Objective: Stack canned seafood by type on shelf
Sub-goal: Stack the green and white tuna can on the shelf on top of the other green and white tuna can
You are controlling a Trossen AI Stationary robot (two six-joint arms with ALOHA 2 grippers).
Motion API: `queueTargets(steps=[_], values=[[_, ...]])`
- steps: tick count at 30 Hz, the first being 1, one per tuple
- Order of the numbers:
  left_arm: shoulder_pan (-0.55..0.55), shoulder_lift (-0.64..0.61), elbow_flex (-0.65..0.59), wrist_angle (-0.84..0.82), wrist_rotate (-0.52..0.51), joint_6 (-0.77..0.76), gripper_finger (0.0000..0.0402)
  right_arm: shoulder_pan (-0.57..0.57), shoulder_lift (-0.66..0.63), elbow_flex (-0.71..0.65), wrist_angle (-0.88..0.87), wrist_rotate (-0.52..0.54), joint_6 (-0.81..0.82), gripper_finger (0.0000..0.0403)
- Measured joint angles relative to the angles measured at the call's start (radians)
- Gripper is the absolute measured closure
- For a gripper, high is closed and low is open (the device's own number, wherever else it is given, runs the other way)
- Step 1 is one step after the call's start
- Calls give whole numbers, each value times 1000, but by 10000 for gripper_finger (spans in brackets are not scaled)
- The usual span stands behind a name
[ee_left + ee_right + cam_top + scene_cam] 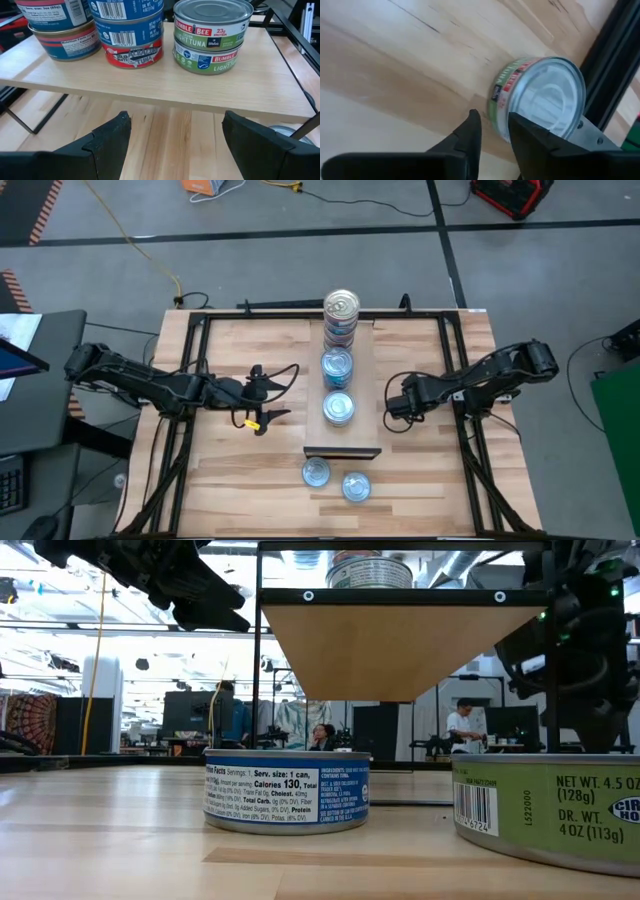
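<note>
Round flat metal tins (pixel 339 366) with ribbed, shiny lids are stacked in a row along the plain light-wood shelf (pixel 362 395). Two more tins (pixel 316 472) are seen on the striped wooden desk (pixel 240 470) at the shelf's 6 o'clock. The left gripper (pixel 262 396), at the shelf's 9 o'clock, is spread wide, empty. The right gripper (pixel 391 407), at 3 o'clock, is held nearly together, gripping nothing.

Green-labelled tin (pixel 548 808) cut off at low view's right edge
</note>
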Motion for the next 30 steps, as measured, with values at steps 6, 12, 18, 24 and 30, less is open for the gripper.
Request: queueTargets(steps=[6,12,18,24,30], values=[[0,0,0,-1,6,-6,100,-44,-2,-55,48,-36,-1,274],[0,0,0,-3,8,-7,100,-5,-2,-41,95,-39,-57,281],[0,0,0,-8,9,-7,100,106,-3,15,166,-72,-118,284],[0,0,0,-14,9,-8,100,268,-2,47,268,-83,-201,285],[0,0,0,-13,9,-10,100,396,-1,47,285,-82,-158,285]])
